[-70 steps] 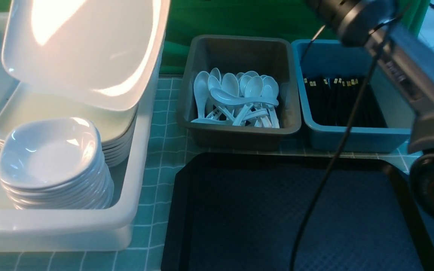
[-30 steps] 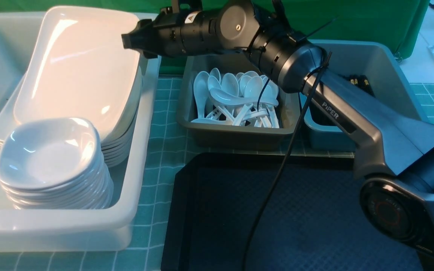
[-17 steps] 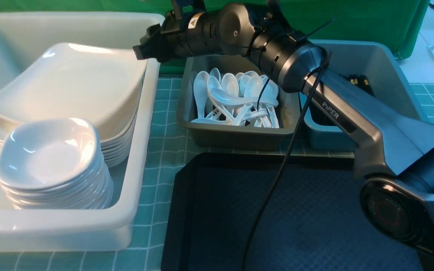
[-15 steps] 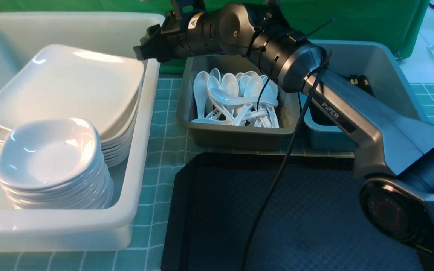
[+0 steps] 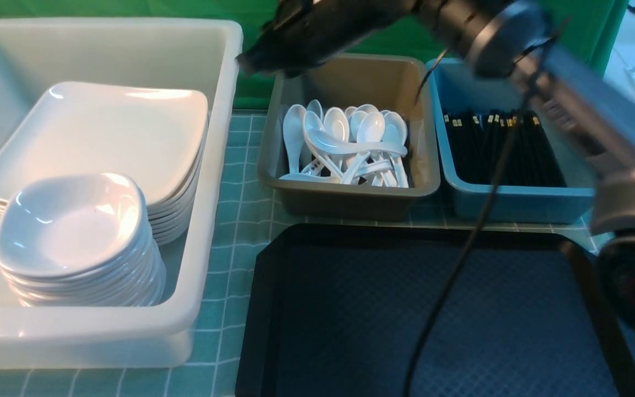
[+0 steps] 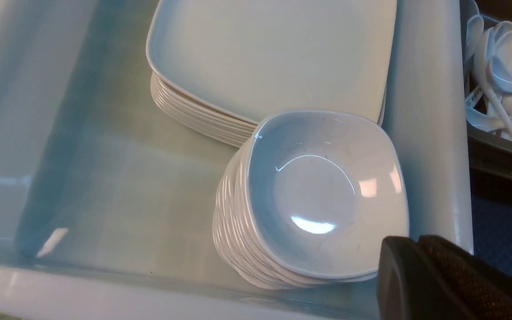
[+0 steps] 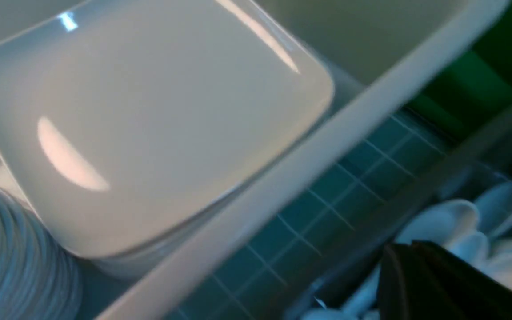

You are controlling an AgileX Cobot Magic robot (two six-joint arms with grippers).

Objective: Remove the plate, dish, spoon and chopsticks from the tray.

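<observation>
The black tray (image 5: 405, 309) lies bare at the front. The plate (image 5: 97, 132) rests flat on top of a stack of like plates in the white tub (image 5: 213, 182). In front of it stands a stack of small dishes (image 5: 69, 220). White spoons (image 5: 345, 143) fill the grey tub, and black chopsticks (image 5: 502, 146) fill the blue tub. My right gripper (image 5: 248, 62), blurred, hangs above the white tub's right rim. In the right wrist view the right gripper (image 7: 409, 249) is shut and holds nothing. My left gripper (image 6: 416, 242) is shut and empty, out of the front view.
The grey tub (image 5: 350, 201) and the blue tub (image 5: 516, 204) stand side by side behind the tray. The right arm (image 5: 582, 110) reaches across above both. A green tiled mat (image 5: 235, 220) covers the table. A green backdrop closes the far side.
The plate, tilted in my right gripper before, now lies flat on the stack. The right gripper has let go, shut, and swung up and to the right.
</observation>
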